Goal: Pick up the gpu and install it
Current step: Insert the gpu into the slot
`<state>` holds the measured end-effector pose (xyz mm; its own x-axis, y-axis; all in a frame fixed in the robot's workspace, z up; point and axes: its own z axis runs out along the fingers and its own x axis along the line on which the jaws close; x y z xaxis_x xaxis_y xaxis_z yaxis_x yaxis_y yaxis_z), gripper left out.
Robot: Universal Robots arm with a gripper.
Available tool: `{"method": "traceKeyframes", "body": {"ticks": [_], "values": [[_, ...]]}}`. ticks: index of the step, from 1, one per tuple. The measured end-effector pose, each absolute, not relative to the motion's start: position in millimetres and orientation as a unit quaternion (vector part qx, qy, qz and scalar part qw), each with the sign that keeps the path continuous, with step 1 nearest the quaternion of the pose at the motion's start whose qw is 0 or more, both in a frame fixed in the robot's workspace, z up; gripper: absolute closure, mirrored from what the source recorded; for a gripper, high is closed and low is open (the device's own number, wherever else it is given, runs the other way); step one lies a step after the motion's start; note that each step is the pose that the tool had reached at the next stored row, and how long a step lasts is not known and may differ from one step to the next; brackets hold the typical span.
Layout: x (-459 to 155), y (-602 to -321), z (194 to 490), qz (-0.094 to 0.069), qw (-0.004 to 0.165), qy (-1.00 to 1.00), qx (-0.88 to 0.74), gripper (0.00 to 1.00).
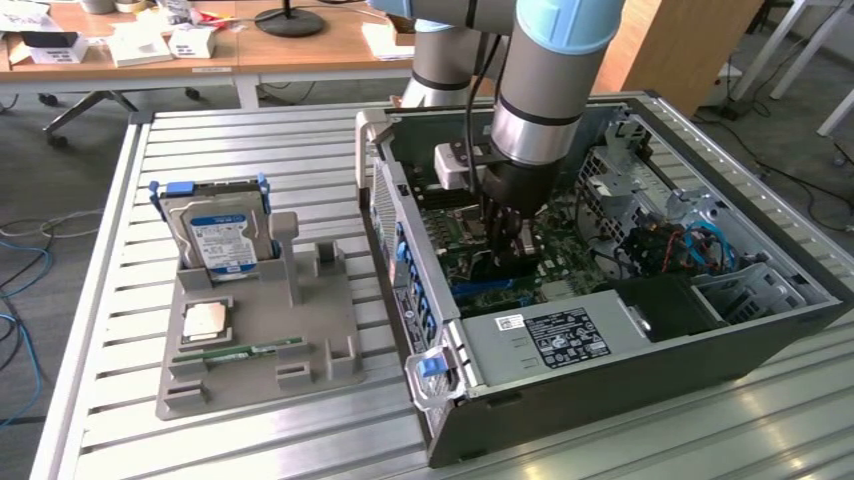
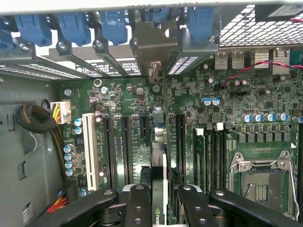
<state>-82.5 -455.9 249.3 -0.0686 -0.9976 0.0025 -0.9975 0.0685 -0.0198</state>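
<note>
The arm (image 1: 541, 90) reaches straight down into the open computer case (image 1: 641, 370), which lies on its side on the slatted counter (image 1: 240, 130). The jaws are partly closed and clamp the graphics card (image 2: 159, 165) between the two inner fingers (image 2: 138, 204), one on each face of the card.

The card stands on edge between the jaws, over the green motherboard (image 2: 236, 94). It runs away from them in line with the long black slots (image 2: 127, 146). Its far end reaches the metal rear wall under the row of blue latches (image 2: 73, 28), where a silvery bracket (image 2: 152, 45) sits in one of the openings. I cannot tell whether the card's lower edge is seated in a slot.

On one side of the jaws lie two black slots and, further out, a white slot (image 2: 88, 151). On the other side are another black slot (image 2: 180, 142), narrower memory slots and the bare processor socket (image 2: 258, 182). A red and black wire (image 2: 246, 68) crosses the board beyond the socket.

In the exterior view the power supply (image 1: 547, 335) with its white label lies in the case near the jaws. Well apart from the jaws, towards the exterior view's left, a grey holder (image 1: 320, 340) stands on the counter. It holds an upright hard drive (image 1: 220, 235), a flat processor chip (image 1: 203, 320) and a memory stick (image 1: 247, 353).
</note>
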Motion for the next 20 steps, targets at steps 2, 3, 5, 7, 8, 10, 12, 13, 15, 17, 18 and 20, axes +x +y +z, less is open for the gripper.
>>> {"method": "traceKeyframes", "body": {"ticks": [2,3,5,7,8,10,12,13,15,17,18,20], "values": [[-82.5,-455.9,248.6,-0.007,0.007,0.731,-0.682,0.74],[-82.5,-456.0,248.6,-0.006,0.007,0.731,-0.682,0.74],[-82.5,-455.9,248.4,-0.005,0.009,0.731,-0.682,0.74],[-82.5,-455.9,248.3,-0.005,0.009,0.730,-0.683,0.74],[-82.5,-455.9,248.2,-0.004,0.009,0.730,-0.684,0.74],[-82.5,-456.0,247.3,-0.004,0.009,0.729,-0.684,0.74],[-82.4,-456.0,246.1,-0.004,0.009,0.729,-0.684,0.74],[-82.4,-456.0,245.7,-0.004,0.009,0.729,-0.684,0.74],[-82.4,-456.0,244.7,-0.004,0.009,0.729,-0.684,0.74],[-82.5,-456.0,243.5,-0.004,0.009,0.729,-0.684,0.74],[-82.5,-456.0,243.0,-0.004,0.009,0.729,-0.684,0.74],[-82.6,-456.1,242.4,-0.004,0.009,0.729,-0.684,0.74]]}}
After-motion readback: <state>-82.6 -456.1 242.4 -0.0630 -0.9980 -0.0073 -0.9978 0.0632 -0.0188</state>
